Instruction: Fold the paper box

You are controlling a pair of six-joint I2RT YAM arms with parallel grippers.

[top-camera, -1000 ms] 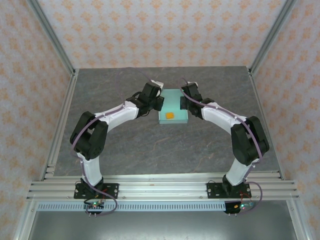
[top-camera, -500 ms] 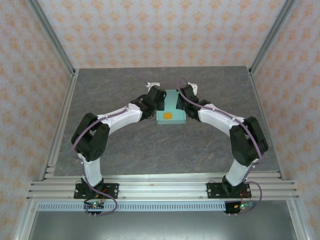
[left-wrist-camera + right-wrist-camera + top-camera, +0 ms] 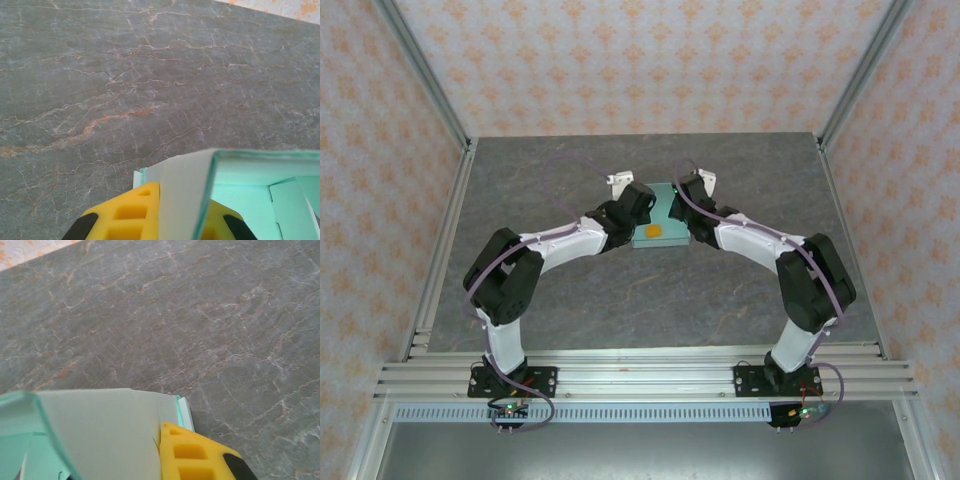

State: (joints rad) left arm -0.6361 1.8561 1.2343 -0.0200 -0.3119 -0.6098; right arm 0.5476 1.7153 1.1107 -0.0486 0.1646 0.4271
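The left gripper is clamped on a raised side wall of the paper box — one yellow finger against each face of the card. The right gripper shows one yellow finger just beside the opposite raised wall. Its other finger is hidden behind the card, so its grip cannot be told. The box sits between both wrists on the grey marbled table — an orange piece lies on its mint floor.
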